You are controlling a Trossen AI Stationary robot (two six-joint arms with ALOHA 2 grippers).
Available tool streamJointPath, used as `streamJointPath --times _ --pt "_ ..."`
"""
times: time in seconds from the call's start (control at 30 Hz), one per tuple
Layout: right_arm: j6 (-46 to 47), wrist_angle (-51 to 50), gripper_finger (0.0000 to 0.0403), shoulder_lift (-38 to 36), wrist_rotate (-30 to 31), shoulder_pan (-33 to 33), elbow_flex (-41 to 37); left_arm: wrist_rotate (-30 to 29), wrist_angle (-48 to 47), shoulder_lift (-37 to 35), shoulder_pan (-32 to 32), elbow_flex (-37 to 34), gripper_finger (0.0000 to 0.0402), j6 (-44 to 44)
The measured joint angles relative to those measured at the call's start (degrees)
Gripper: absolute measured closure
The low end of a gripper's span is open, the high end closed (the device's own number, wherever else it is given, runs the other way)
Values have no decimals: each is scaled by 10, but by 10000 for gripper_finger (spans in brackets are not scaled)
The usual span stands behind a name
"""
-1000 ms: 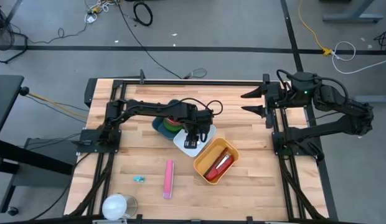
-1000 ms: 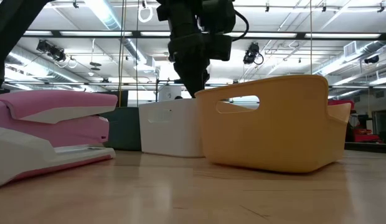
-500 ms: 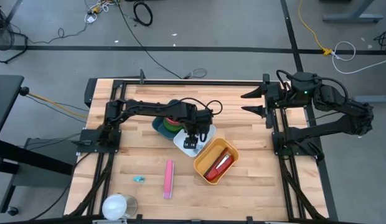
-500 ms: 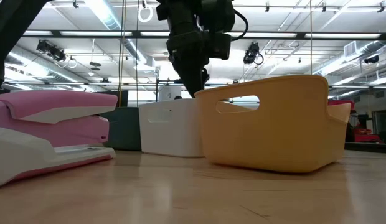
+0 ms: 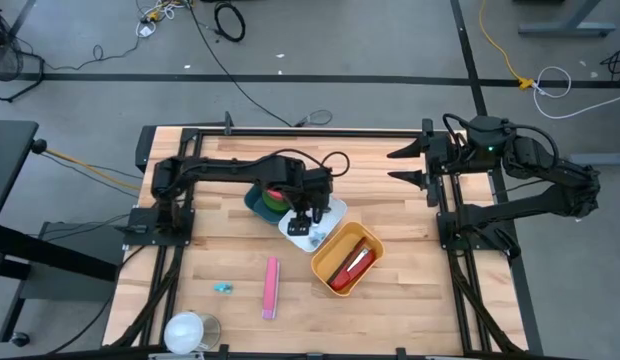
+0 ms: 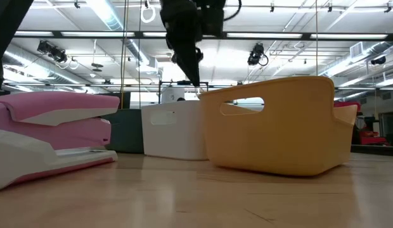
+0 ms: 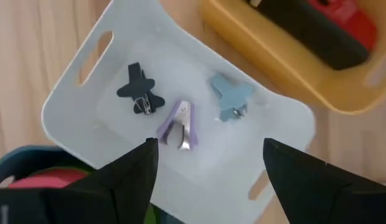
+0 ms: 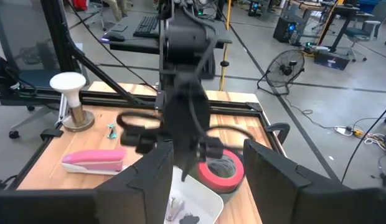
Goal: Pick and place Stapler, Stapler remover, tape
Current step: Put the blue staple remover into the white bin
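We see left gripper (image 5: 311,215) fingers released over the white tray (image 7: 75,99) holding three staple removers (image 7: 183,124), pink stapler (image 5: 270,288) left lower centre on the bench (image 5: 210,260).

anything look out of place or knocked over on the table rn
Nothing stands out. The white bin holds three staple removers lying flat, the yellow bin sits upright with a red stapler inside, and the pink stapler lies on the table. The left gripper hangs open above the white bin.
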Motion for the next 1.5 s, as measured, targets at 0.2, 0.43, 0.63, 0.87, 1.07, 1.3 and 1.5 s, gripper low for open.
streamJointPath --times 0.2,0.43,0.63,0.87,1.07,1.3,1.5 --pt "-3 -3 209 0 0 0 0 2 -6 -41 -12 0 109 0" --pt "-4 -4 209 0 0 0 0 1 -4 -61 -25 0 119 18" --pt "-4 -5 209 0 0 0 0 1 -11 -61 -48 0 171 37" --pt "-35 -8 209 0 -3 0 0 1 -9 -63 -79 0 245 50" --pt "-28 -8 209 0 -5 0 0 2 -19 -72 -109 0 296 65" --pt "23 -7 209 0 -5 0 0 1 -32 -89 -133 0 349 65" --pt "29 -7 209 0 -5 0 0 3 -54 -102 -149 0 388 71"
